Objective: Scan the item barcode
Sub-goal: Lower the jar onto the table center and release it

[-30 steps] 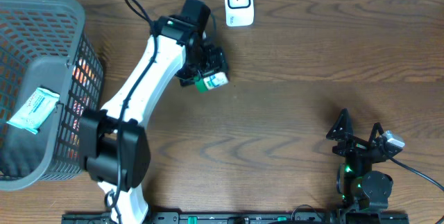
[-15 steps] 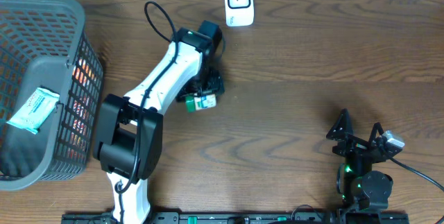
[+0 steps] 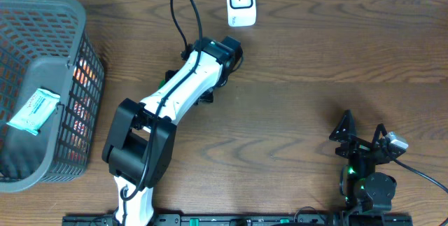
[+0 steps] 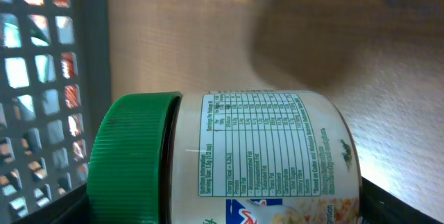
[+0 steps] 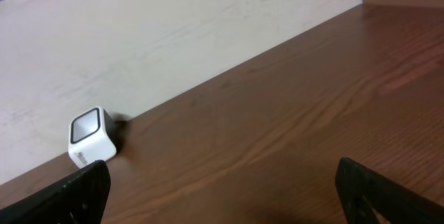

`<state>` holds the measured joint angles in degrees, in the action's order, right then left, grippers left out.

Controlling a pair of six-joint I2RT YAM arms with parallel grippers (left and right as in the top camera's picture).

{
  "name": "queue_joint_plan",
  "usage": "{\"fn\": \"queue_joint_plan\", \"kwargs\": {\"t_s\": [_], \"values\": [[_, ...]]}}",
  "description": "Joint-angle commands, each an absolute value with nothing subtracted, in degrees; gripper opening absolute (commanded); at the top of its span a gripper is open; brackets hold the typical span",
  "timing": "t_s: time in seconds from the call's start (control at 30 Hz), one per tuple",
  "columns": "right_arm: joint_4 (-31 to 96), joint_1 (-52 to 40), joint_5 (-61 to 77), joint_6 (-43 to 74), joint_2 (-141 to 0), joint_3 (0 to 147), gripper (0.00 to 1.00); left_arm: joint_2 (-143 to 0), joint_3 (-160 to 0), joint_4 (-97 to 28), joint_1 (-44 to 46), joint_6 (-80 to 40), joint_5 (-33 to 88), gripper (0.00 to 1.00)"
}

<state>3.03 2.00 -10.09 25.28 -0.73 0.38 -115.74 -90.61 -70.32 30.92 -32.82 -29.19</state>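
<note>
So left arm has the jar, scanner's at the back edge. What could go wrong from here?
1. Missed scan: the left wrist view shows the nutrition table on the jar; no barcode is visible, so the wrong face may meet the scanner.
2. Slip: the jar is round and lies sideways, green lid to one side, so it may roll in the grasp.
3. From overhead the left arm hides the jar, so aiming can't be checked there.

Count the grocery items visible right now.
2: a green-lidded jar fills the left wrist view; a white packet lies in the gray basket. Orange shows through its mesh, so more may be hidden inside.
</note>
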Motion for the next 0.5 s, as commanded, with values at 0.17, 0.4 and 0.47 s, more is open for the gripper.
{"fn": "queue_joint_plan", "kwargs": {"t_s": [0.17,0.4,0.47], "values": [[3.22,1.61,-10.41,25.67,-0.49,0.32,0.99,-115.74,-80.25,-62.57,30.94,-32.67,-40.01,0.65],[3.22,1.61,-10.41,25.67,-0.49,0.32,0.99,-115.74,-74.48,-61.10,30.96,-32.69,-42.04,0.65],[3.22,1.61,-10.41,25.67,-0.49,0.32,0.99,-115.74,-73.95,-61.12,30.96,-32.69,-42.00,0.66]]}}
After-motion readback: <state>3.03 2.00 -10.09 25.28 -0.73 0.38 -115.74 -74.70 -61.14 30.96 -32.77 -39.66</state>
